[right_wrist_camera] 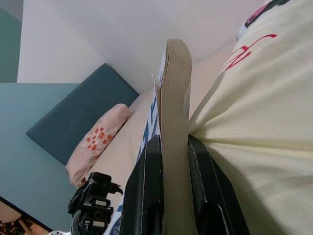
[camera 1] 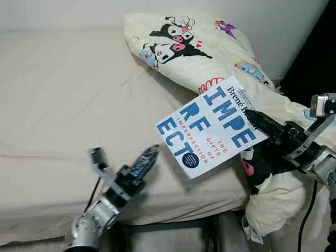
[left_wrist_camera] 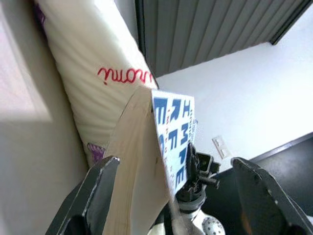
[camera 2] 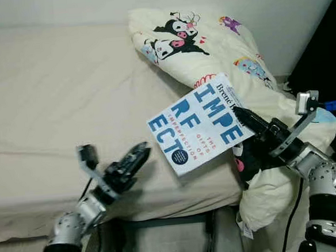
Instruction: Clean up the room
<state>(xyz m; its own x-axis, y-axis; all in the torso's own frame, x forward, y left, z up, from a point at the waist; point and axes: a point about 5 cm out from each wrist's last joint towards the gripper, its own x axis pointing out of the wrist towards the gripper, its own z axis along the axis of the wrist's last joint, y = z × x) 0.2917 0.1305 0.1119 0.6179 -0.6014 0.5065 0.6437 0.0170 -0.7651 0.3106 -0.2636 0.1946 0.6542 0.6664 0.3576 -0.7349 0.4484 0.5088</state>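
Where the beige sheeted bed [camera 1: 57,110] ends at its near edge, the left gripper [camera 1: 148,158] hovers well above the mattress, its two long black fingers [left_wrist_camera: 100,193] spread apart with nothing between them. Just to its right, the white paperback book with large blue lettering [camera 1: 211,126] hangs tilted over the bed's corner, clear of the sheet, its far edge clamped between the closed fingers of the right gripper [camera 1: 254,119]. Beneath and behind the book lies a cream cartoon-print quilt [camera 1: 209,48], bunched along the bed's right side and spilling down off its corner. Farther along the mattress, the right wrist view shows a pale pink patterned pillow [right_wrist_camera: 98,139] against a teal padded headboard [right_wrist_camera: 73,122]. White wall [camera 1: 275,14] bounds the bed beyond.
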